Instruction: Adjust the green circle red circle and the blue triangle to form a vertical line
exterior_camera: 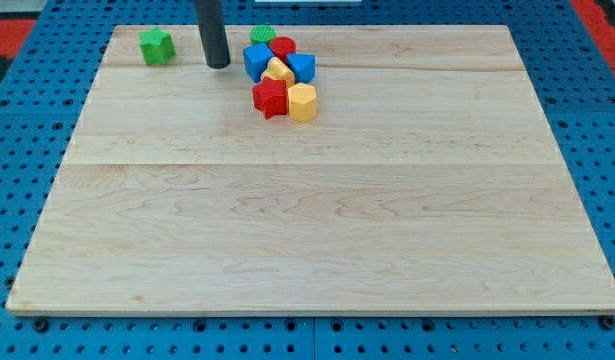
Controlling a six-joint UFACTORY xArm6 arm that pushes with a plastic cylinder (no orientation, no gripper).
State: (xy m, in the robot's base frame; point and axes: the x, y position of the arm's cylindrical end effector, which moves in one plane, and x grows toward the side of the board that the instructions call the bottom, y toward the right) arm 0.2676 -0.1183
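My tip (pixel 218 66) is resting on the table (pixel 307 220) near the view's top, the dark, smooth rod rising straight up out of frame; there are no jaws on this arm, so nothing is opening or clamping. The tip is sitting between a lone green block (pixel 156 46) at the view's left, blocky and notched at its top, and a tight cluster of blocks at the view's right, touching neither.

In that cluster, the green circle (pixel 263 35) is lying at the very top, its ribbed face only partly showing behind its neighbours. The red circle (pixel 282 47) is sitting just beside it, toward the view's lower right. A blue block (pixel 257 61) is standing nearest my tip, and another blue block (pixel 302 67) is lying on the cluster's right; which of them is the blue triangle I cannot tell. A small yellow block (pixel 278 72) is wedged between the two blue ones. Below it, a red star-like block (pixel 270 98) and a yellow hexagon (pixel 302 102) are lying side by side, touching.

The table is showing pale wood planks with fine grain, and it is resting on a blue perforated board (pixel 27 150)
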